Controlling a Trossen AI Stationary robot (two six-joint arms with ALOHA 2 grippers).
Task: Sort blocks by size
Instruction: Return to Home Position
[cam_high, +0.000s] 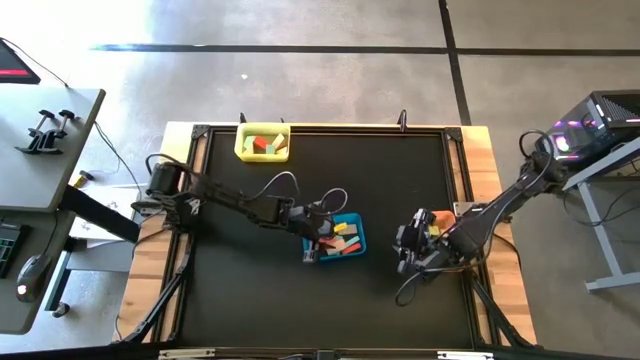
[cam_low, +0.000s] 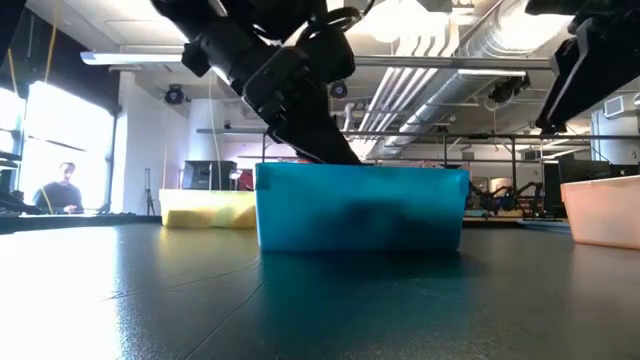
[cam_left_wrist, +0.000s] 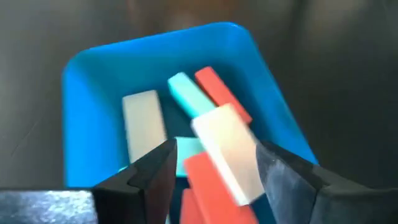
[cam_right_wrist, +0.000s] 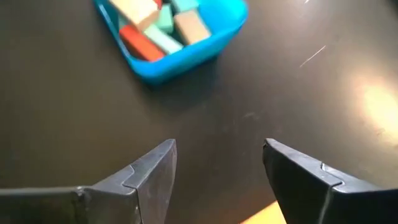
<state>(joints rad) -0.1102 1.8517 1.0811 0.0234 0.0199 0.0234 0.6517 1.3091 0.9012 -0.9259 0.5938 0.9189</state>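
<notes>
Dark counter (cam_high: 300, 190) carries the blue tray (cam_left_wrist: 81, 93) just under your left hand (cam_left_wrist: 216, 149), wide and empty above the blocks (cam_left_wrist: 217, 93), so lift straight up before retracting; right hand (cam_right_wrist: 219, 146) waits wide, off to the side.

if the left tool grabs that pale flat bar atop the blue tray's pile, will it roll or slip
Likely stiff and not apt to roll: the pale bar has flat faces. It rests tilted on a red block in the blue tray, so a nudge may slide it. The left tool hangs open above it.
</notes>
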